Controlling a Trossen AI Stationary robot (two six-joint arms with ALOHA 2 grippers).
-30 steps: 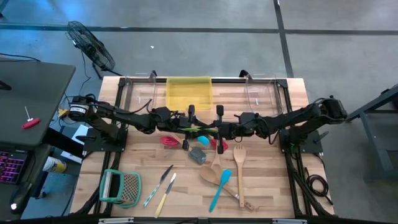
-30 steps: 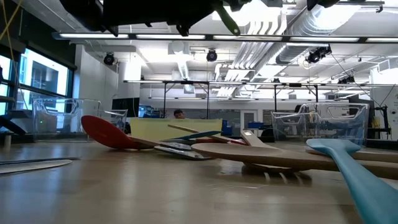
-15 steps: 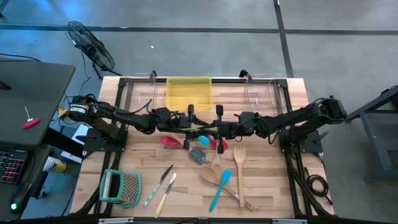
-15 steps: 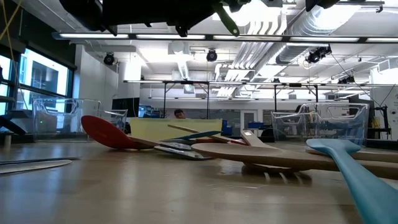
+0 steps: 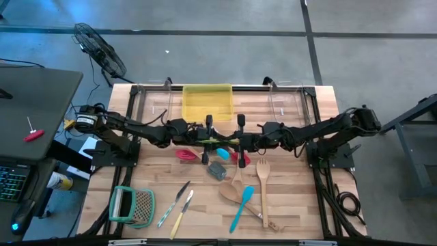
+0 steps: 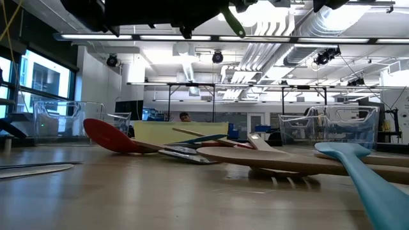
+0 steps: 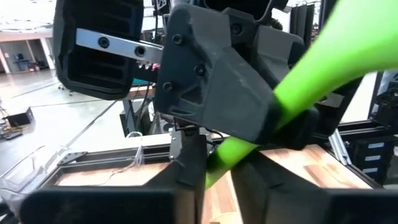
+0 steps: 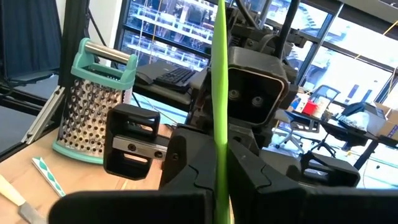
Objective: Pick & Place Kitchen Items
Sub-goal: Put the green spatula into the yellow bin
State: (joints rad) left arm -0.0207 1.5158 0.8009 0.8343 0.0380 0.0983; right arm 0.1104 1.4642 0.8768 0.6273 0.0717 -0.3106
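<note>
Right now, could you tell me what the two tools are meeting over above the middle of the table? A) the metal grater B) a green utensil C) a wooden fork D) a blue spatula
B: the left tool and right tool face each other with the green utensil spanning between them, raised above the table; the right wrist view shows it clamped in the right tool's shut fingers.

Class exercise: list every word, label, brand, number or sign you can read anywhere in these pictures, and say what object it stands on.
None can be read.
The grater, the yellow bin and the green utensil carry no visible print.
The keyboard keys beside the table are too small to read.
Signs in the room behind are too blurred.
</note>
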